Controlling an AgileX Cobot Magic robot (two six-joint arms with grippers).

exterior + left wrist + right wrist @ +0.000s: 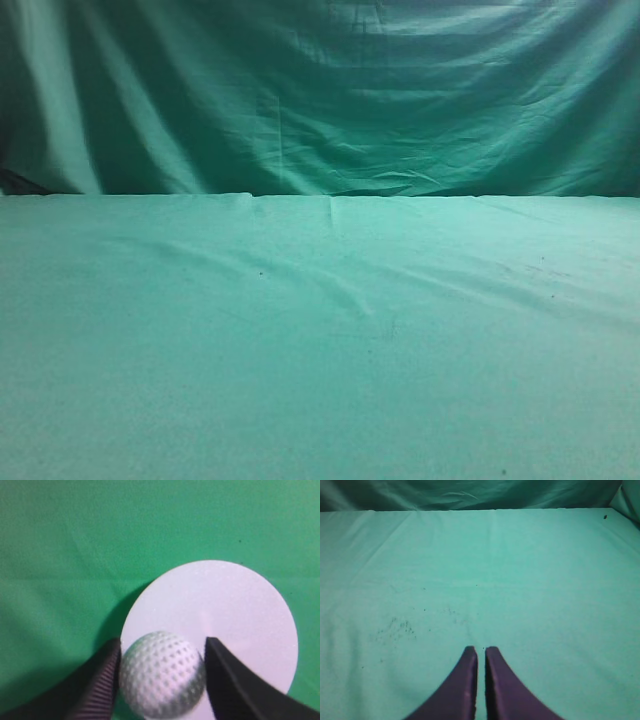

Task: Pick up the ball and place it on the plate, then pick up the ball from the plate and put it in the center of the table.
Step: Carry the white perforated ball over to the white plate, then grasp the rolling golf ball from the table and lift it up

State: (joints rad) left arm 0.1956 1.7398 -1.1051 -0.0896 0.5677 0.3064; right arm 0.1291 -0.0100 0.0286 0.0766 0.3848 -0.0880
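In the left wrist view the white dimpled golf ball (162, 675) sits between the two dark fingers of my left gripper (163, 641), which touch it on both sides. The ball hangs over the near left edge of the round white plate (235, 605), which lies flat on the green table cloth (75, 555). My right gripper (480, 650) is shut and empty, low over bare cloth (520, 570). The exterior view shows only the table (320, 350), with no ball, plate or gripper in it.
A draped green backdrop curtain (320, 90) hangs behind the table's far edge. The cloth has soft wrinkles across the middle and a patch of small dark specks (397, 627) left of the right gripper.
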